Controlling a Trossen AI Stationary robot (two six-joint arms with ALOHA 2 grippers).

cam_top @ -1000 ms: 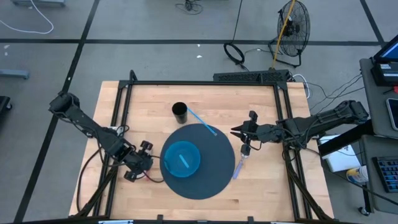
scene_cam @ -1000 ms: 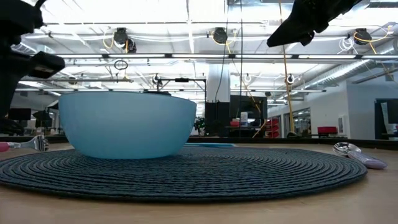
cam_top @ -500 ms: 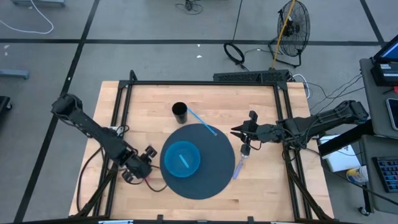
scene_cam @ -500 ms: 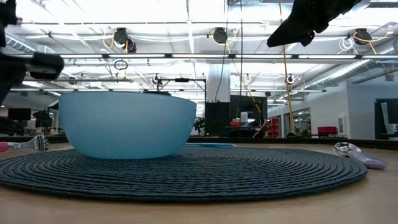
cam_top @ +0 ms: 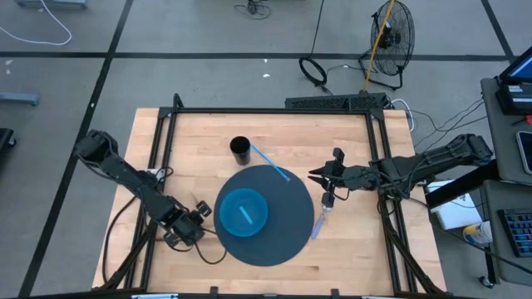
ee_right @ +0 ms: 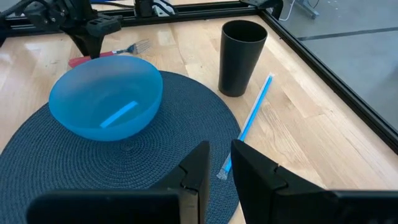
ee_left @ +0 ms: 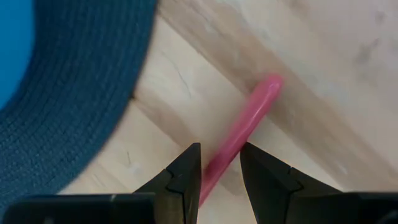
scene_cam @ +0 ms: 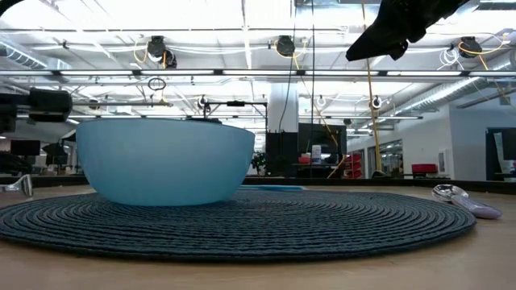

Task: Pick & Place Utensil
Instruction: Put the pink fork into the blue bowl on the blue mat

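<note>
left end effector (ee_left: pixel 219 163) straddling pink fork handle (ee_left: pixel 239 137)

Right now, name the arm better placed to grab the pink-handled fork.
Left. The left gripper already straddles the fork's pink handle beside the mat; the right gripper waits across the mat.

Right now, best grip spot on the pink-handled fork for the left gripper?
Take the fork mid-handle, from straight above. The pink handle is a slim rod lying flat on the wood, clear of the placemat. The left gripper already straddles it with fingers open across its width; avoid the tines, which give little to pinch.
</note>
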